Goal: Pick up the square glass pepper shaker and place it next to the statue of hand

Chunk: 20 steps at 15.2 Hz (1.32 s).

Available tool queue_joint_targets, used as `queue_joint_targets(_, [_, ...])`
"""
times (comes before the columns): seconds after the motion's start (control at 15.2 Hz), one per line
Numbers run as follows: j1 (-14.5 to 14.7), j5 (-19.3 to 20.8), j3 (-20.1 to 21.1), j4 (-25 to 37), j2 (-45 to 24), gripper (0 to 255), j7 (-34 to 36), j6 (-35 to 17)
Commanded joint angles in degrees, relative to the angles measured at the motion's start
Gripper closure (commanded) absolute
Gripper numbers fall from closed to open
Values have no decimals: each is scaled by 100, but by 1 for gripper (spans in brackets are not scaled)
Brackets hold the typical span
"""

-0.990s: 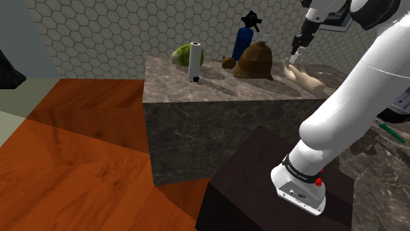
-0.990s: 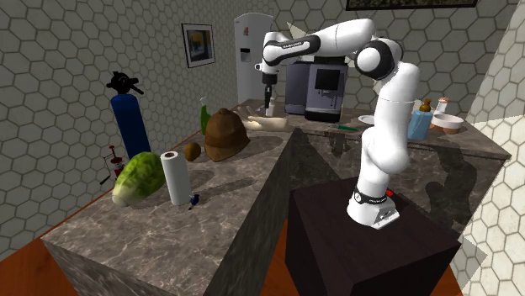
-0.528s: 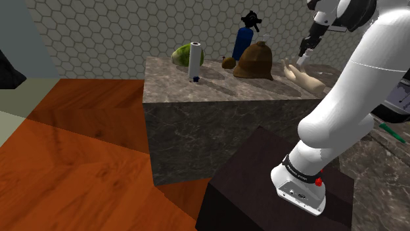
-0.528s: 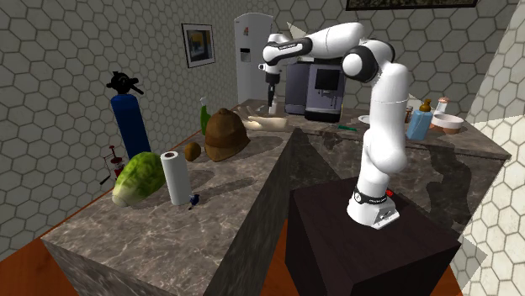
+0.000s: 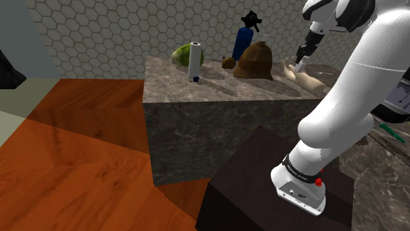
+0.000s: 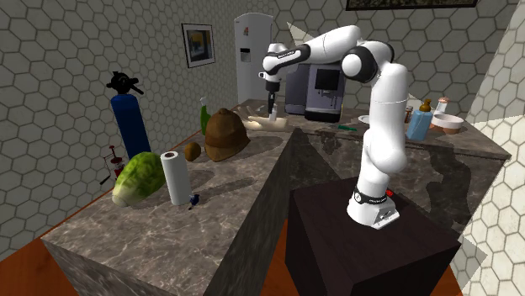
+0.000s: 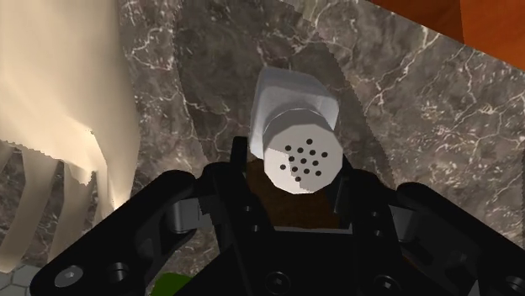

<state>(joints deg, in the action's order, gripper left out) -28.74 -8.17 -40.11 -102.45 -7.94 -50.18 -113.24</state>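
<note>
Gripper [image 7: 293, 174] clamped on pepper shaker [image 7: 299, 126], near the hand statue [image 7: 59, 92]. Advise seating it upright on worktop [image 7: 421, 109] — then release.

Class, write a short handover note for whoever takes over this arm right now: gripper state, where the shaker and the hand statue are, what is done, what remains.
Gripper: shut on the pepper shaker.
Shaker: held at the marble counter, close beside the cream hand statue. Whether its base touches the counter cannot be told.
Done: pickup and carry to the statue.
Left: set it down beside the statue, open, withdraw.
</note>
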Motion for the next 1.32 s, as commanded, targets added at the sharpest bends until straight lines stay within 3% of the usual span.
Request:
queue_joint_targets(0.0, [-12, -54, 8, -105, -64, 255, -38, -154])
queue_joint_targets(1.25, [-136, -594, 155, -986, -629, 255, -437, -1445])
